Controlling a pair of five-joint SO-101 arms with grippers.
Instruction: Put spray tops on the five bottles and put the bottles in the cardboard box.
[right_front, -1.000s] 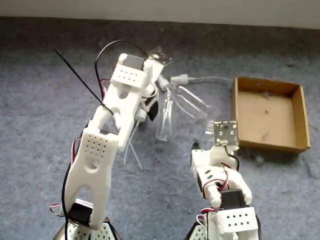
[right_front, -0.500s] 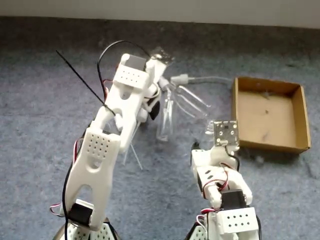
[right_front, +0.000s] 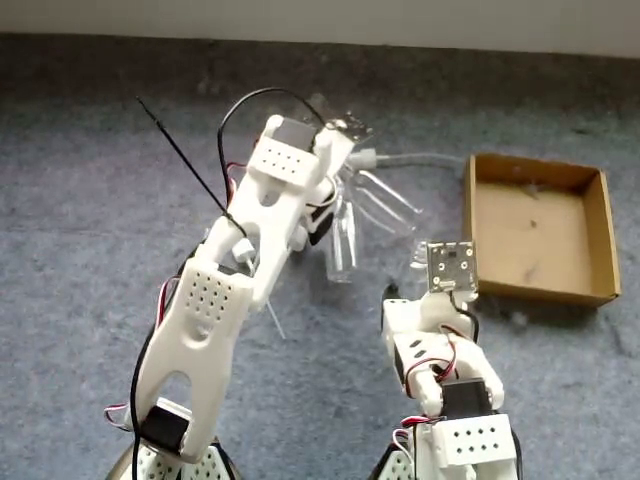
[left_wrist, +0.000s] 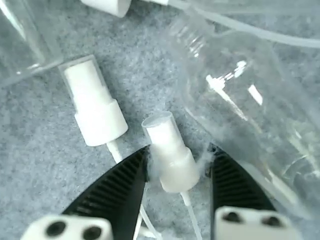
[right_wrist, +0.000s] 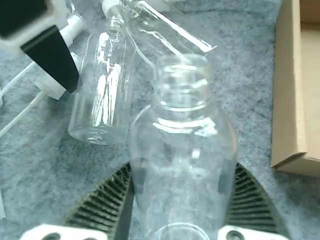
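Left fingers (left_wrist: 120, 185) stand parted astride a spray top (left_wrist: 170, 157); right fingers (right_wrist: 105, 205) clamp a clear bottle (right_wrist: 182, 150) just beside the cardboard box (right_wrist: 295, 75).

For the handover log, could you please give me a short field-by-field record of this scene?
Left gripper: open, astride a white plastic spray top lying on grey carpet
Right gripper: shut on a clear plastic bottle, neck bare
Brown cardboard box: open-topped, on the carpet
Second white spray top: lying beside the first
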